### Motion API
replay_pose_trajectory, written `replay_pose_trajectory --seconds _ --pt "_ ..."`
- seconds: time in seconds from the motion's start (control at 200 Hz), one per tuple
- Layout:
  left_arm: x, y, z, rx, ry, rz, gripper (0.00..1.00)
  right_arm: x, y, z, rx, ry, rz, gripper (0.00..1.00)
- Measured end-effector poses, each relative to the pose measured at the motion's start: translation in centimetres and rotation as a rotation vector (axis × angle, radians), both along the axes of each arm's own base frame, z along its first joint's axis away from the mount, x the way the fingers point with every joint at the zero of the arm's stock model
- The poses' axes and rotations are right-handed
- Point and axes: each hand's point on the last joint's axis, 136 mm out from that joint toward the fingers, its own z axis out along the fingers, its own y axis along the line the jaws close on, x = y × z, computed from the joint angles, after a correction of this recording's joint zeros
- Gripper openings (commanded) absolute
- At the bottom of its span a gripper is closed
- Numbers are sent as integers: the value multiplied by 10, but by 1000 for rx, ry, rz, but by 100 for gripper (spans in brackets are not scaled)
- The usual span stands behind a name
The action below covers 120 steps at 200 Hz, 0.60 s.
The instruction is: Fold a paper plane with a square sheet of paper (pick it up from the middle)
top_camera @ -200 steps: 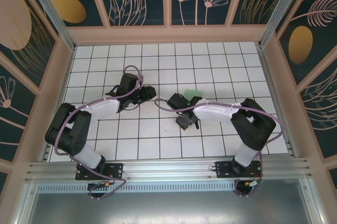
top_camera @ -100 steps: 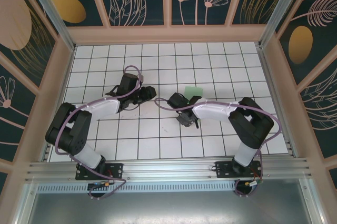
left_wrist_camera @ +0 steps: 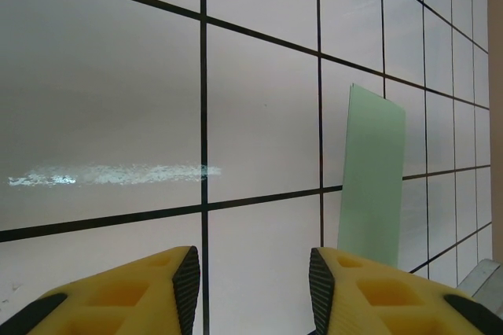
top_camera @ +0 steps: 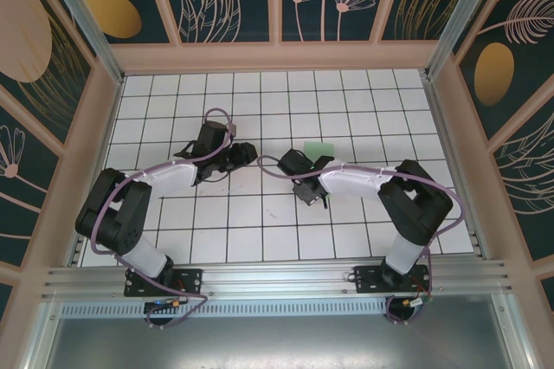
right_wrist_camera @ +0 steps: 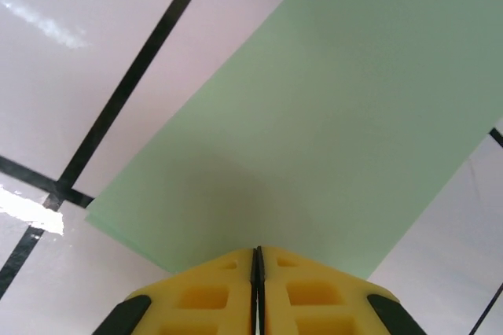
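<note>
The square sheet of paper (top_camera: 318,149) is pale green and lies flat on the white grid tiles, showing as an oblong just right of the table's middle. My right gripper (top_camera: 312,161) is shut, its yellow fingers pressed together at the paper's near edge (right_wrist_camera: 314,115). The right wrist view shows its tips (right_wrist_camera: 257,252) low over the sheet, casting a shadow on it. No paper shows between the pads. My left gripper (top_camera: 247,154) is open and empty, a little left of the sheet. In its wrist view the gripper (left_wrist_camera: 255,288) faces bare tile, with the paper (left_wrist_camera: 373,170) ahead to the right.
The tiled table (top_camera: 216,239) is boxed in by wooden walls (top_camera: 277,57) at the back and both sides. A metal rail (top_camera: 277,278) carrying both arm bases runs along the near edge. Open tiles lie behind and in front of the grippers.
The right gripper has shut its fingers and swung up from nearer the front toward the paper's edge. The left arm has stayed put.
</note>
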Motion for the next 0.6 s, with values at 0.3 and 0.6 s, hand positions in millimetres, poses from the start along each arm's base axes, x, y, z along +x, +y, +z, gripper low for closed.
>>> replay_pose_trajectory --seconds 0.3,0.6 --pt "0 -6 0 -24 -1 -23 44 59 -37 34 350 -54 -389 47" --pt "0 -7 1 -30 -4 -28 44 93 -62 34 660 -5 -653 64"
